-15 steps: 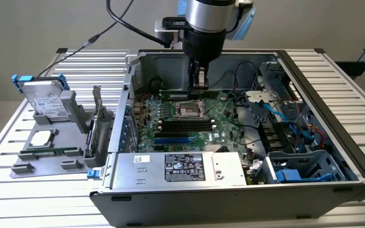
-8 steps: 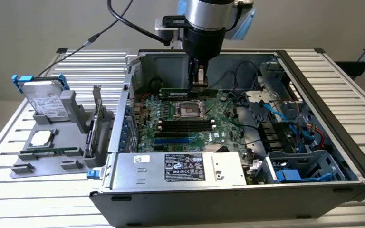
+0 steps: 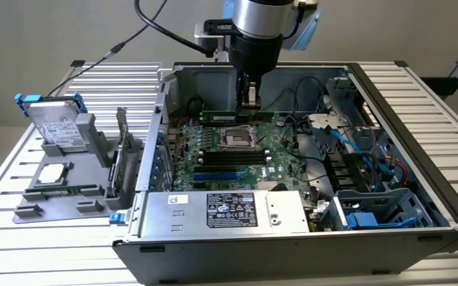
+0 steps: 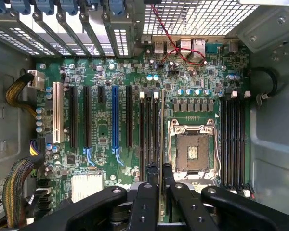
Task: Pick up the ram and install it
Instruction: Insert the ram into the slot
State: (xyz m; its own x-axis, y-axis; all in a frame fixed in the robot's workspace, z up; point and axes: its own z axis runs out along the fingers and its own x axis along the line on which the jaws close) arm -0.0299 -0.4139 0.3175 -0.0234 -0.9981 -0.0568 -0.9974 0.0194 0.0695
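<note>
Looking in through the exterior view, I see the pincer [image 3: 249,108] reaching down into the open computer case [image 3: 293,256], clamped on the ram [image 3: 219,114]. The stick hangs level above the memory slots beside the CPU socket [image 3: 237,138], on the side toward the power supply [image 3: 229,211]. From here the ram reads as a narrow green strip with its flat face toward the camera.

The wrist view gives me what that one cannot. The ram [image 4: 162,120] is edge-on, a thin pale line pinched between the two black fingers [image 4: 151,180] of the pincer [image 4: 160,169]. It runs alongside the CPU socket [image 4: 192,147], over the black memory slots [image 4: 148,130] that lie between the socket and the blue expansion slot [image 4: 115,120]. A second bank of slots [image 4: 233,139] sits on the socket's other side. I cannot tell whether the stick's lower edge is seated in a slot.

Going from the exterior view's left, a gray holder [image 3: 62,196] stands on the bench [image 3: 22,250], well apart from the socket. It carries a hard drive [image 3: 54,122] in a blue-tabbed frame and a small square silvery part [image 3: 52,174]. An upright card [image 3: 121,143] stands in the holder, at its end near the case. Inside the case, the motherboard [image 3: 273,152] surrounds the socket. Toward the exterior view's right, a drive cage [image 3: 380,208] holds blue cables.
</note>
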